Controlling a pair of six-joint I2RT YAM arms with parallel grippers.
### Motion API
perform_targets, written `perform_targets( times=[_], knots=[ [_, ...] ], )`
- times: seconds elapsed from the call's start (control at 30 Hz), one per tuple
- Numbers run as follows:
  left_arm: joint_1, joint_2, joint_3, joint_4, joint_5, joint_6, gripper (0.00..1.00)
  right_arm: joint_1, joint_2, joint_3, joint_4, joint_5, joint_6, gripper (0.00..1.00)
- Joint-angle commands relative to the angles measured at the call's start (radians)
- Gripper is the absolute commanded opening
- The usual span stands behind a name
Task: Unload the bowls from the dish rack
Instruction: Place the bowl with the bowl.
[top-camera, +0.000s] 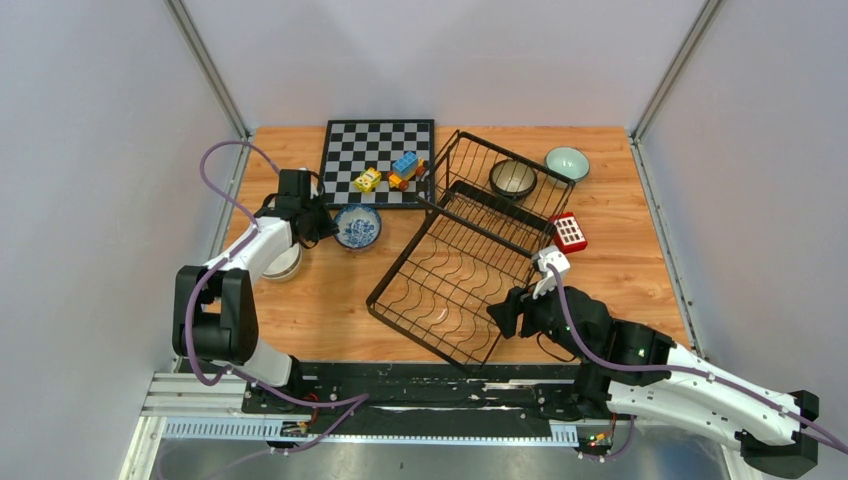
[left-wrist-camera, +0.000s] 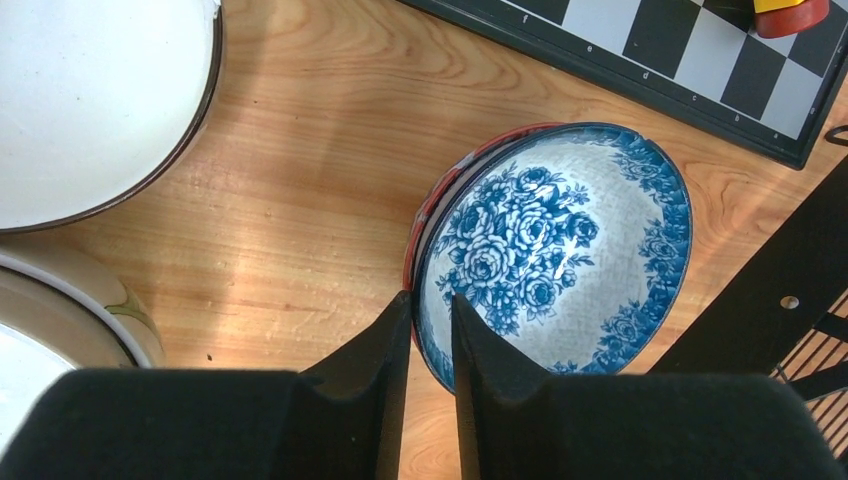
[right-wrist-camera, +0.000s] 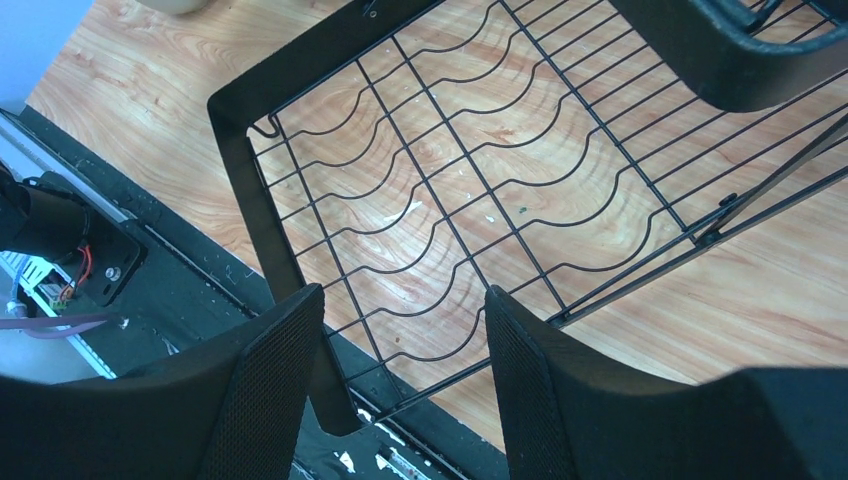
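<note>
**Black wire rack with one dark bowl inside, the other bowls out on the wood**

Wood-grain bench (top-camera: 320, 290) carries everything. The dish rack (top-camera: 398, 260) lies at an angle across its middle. Judging by the task, the bowls standing on bare wood are the ones already unloaded. They are kept to the rack's sides, probably so that each arm sets down within its own reach.

The chessboard (top-camera: 375, 140) sits at the far left with toy blocks (top-camera: 405, 163) on it, and it has no part in the job.

A dark bowl (top-camera: 513, 178) sits upright in the rack's far end. It is the only bowl inside, so it looks like the next one to fetch. A mint bowl (top-camera: 567, 162) stands just beyond the rack. The blue-and-white bowl (left-wrist-camera: 560, 250) rests on the bench just beside the chessboard's near edge.

The left tool (left-wrist-camera: 432, 300) stands narrow, one finger inside that bowl's rim and one outside. I cannot tell whether the pads press the rim or merely flank it. The right tool (right-wrist-camera: 405, 370) gapes wide and holds nothing, hanging over the rack's near corner.

Only the top view shows the dark bowl, since the right wrist sees just bare grid with wood beneath. Only the left wrist shows a red edge under the patterned bowl, plus a white-lined bowl (left-wrist-camera: 90, 100) and a beige bowl (left-wrist-camera: 60, 300) close by. From above, the left arm largely covers those two.
</note>
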Motion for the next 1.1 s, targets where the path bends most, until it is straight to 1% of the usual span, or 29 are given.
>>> perform_targets(
  times=[0.0,0.7,0.83,1.07],
  knots=[
    [0.007,-0.022,-0.003,0.002,0.018,0.011,0.24,-0.011,-0.010,-0.001,-0.021,0.028,-0.005,0.64],
    [0.006,-0.054,0.002,-0.001,0.022,0.032,0.27,-0.011,-0.013,0.016,-0.039,0.036,-0.015,0.64],
    [0.005,-0.060,-0.006,0.018,0.041,0.039,0.28,-0.011,-0.012,0.018,-0.039,0.037,-0.016,0.64],
    [0.006,-0.122,-0.007,0.024,0.040,0.043,0.30,-0.011,-0.021,0.054,-0.064,0.055,-0.047,0.65]
  ],
)
